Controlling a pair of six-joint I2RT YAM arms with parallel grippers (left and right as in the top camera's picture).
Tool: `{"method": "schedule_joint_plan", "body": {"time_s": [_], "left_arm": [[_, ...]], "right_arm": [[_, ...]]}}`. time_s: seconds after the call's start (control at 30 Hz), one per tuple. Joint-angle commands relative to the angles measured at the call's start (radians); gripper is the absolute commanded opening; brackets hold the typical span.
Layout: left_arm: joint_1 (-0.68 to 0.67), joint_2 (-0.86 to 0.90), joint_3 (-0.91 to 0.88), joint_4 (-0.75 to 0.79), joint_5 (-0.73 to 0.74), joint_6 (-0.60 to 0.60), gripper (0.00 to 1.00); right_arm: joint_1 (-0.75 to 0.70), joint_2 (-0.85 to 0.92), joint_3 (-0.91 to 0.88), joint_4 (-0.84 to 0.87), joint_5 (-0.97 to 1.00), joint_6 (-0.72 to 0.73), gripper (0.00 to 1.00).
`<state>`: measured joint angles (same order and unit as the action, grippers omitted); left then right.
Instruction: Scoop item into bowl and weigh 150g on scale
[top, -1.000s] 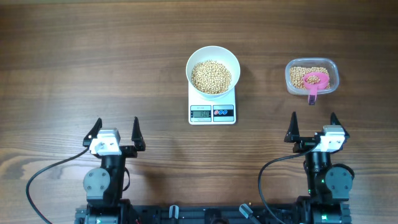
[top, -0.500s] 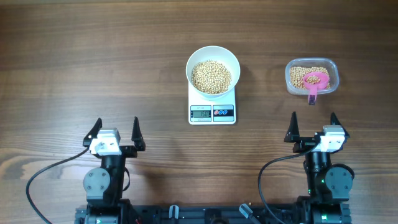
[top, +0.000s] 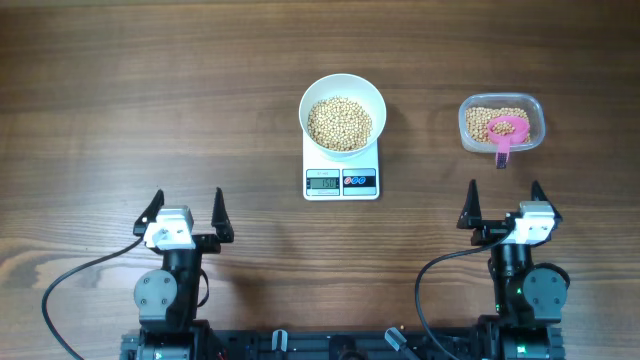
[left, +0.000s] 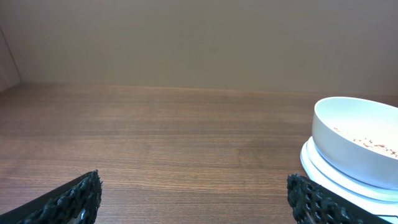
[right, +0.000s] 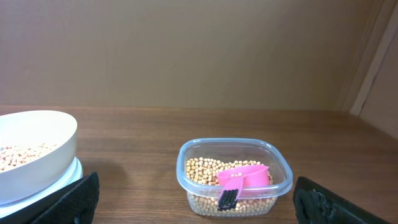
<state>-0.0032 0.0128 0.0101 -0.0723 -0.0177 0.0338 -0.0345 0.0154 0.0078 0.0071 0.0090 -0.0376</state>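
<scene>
- A wooden table (top: 150, 90) is seen from above, with two robot arms based at its near edge.
- The scale (top: 341, 182), small, white and square, sits near the middle of the table, with its grey display and dark buttons along the edge that faces the arms.
- The bowl (top: 307, 118), round, white and deep, stands on the scale and covers most of its platform.
- A pile of the item (top: 339, 124), small round beige beans, fills the bottom of the bowl.
- To the right of the scale, apart from it, is a clear plastic tub (top: 463, 122) with rounded corners, holding more of the same beans.
- A pink scoop (top: 506, 130) lies in the tub on top of the beans, its dark-tipped handle pointing toward the arms.
- The left gripper (top: 187, 205) hangs near the table's front edge, left of the scale and well apart from it. Its jaws are spread wide and hold nothing.
- The right gripper (top: 504, 200) hangs at the front right, just short of the tub. Its jaws are also spread wide and hold nothing.
- From the right wrist camera, the tub lies straight ahead between the two black fingers, with the bowl off to the left.
</scene>
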Motion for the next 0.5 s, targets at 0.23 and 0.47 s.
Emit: {"method": "schedule_joint_plan", "body": {"time_s": [0.23, 0.47], "left_arm": [[0.008, -0.01, -0.005, -0.001, 0.005, 0.018, 1.0], [0.008, -0.01, -0.005, -0.001, 0.005, 0.018, 1.0]], "right_arm": [[-0.004, -0.011, -0.003, 0.002, 0.018, 0.012, 1.0], [-0.004, -0.011, -0.003, 0.002, 0.018, 0.011, 1.0]]}}
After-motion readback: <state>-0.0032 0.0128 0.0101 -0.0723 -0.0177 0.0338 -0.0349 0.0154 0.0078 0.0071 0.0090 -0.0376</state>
